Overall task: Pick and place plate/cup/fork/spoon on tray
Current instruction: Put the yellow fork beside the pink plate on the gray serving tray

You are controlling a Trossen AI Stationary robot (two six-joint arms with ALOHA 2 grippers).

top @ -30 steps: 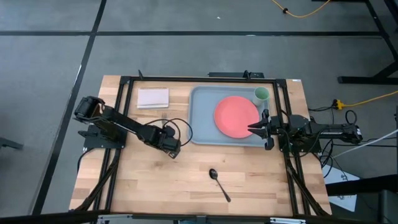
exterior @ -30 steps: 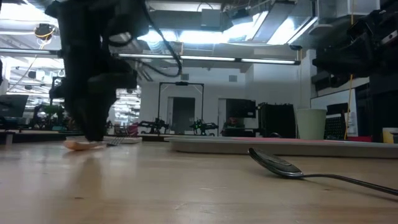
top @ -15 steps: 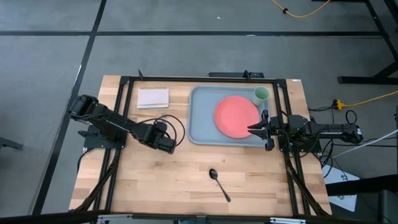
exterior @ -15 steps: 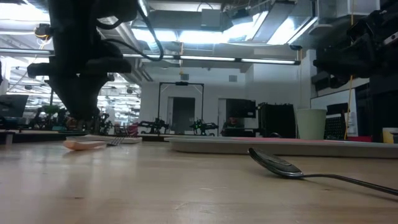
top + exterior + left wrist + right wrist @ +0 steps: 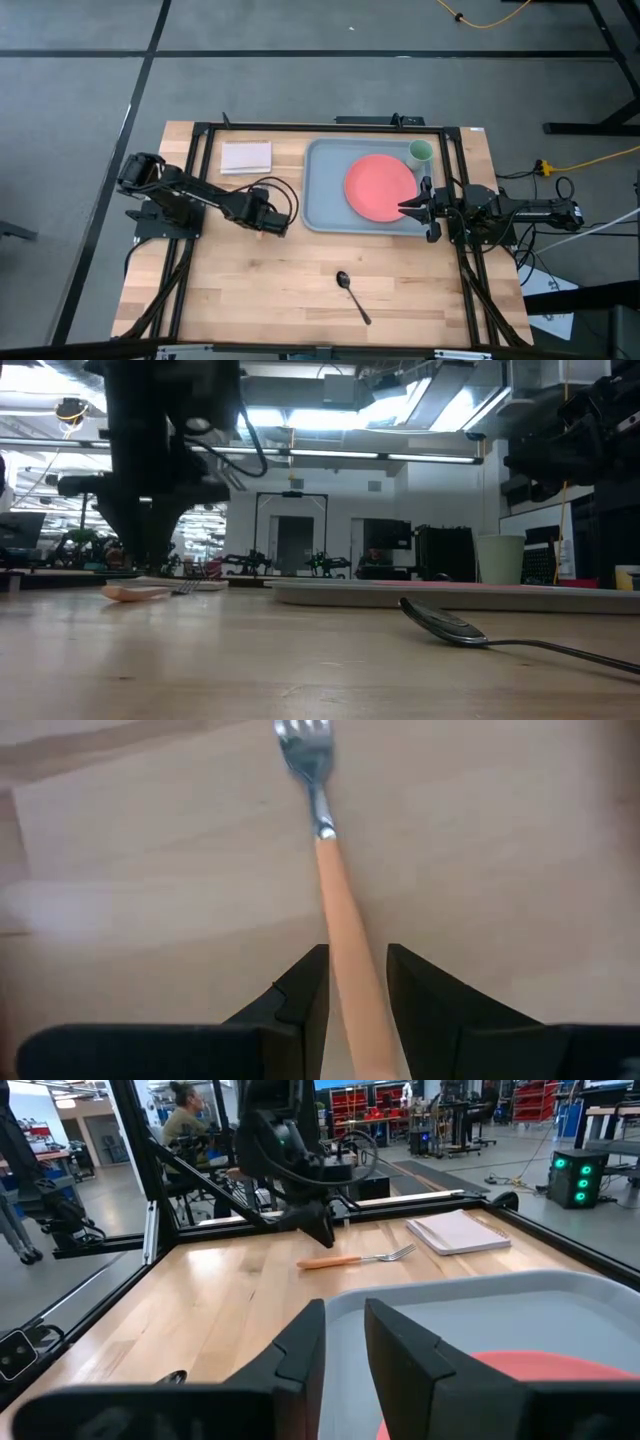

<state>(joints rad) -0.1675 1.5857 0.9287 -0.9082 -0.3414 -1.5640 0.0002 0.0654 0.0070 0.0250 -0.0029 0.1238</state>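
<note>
The fork [image 5: 335,910], orange handle and silver head, lies flat on the wooden table; it also shows in the low view [image 5: 140,592] and the right wrist view [image 5: 355,1259]. My left gripper [image 5: 357,952] is open and hovers just above the handle's end, one finger on either side, and hides the fork in the high view [image 5: 277,226]. The tray [image 5: 325,200] holds the coral plate [image 5: 380,187] and the green cup [image 5: 421,152]. The dark spoon [image 5: 352,295] lies on the table near the front. My right gripper [image 5: 415,208] is open and empty over the tray's right rim.
A pale notepad [image 5: 246,157] lies at the table's far left, beside the tray. A black frame runs around the table. A cable loops off my left wrist [image 5: 285,200]. A person [image 5: 185,1110] sits beyond the table's left side.
My left gripper has risen off the table from the fork's handle end, swung a little toward the table's left edge and come back over the handle, slightly nearer the far edge. The fork has stayed where it was.
</note>
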